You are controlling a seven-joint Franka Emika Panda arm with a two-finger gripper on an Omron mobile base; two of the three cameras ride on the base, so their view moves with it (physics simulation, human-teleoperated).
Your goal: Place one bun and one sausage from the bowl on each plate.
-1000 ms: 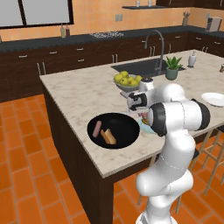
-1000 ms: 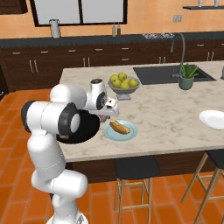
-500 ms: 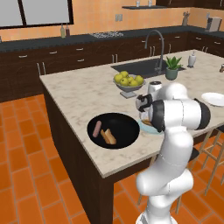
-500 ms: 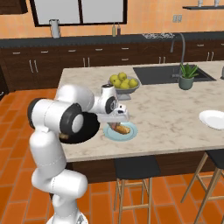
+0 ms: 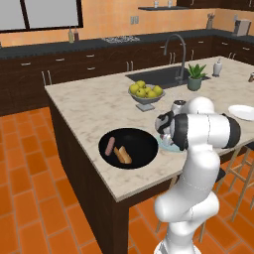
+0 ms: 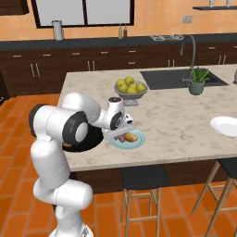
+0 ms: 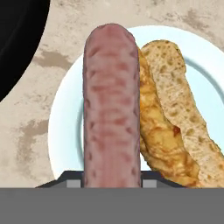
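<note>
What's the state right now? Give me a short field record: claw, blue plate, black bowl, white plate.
claw: shut on a sausage, over the blue plate
blue plate: near the black bowl; a bun already lies on it, beside the held sausage
black bowl: one sausage and one bun left inside
white plate: far along the counter, nothing on it
</note>
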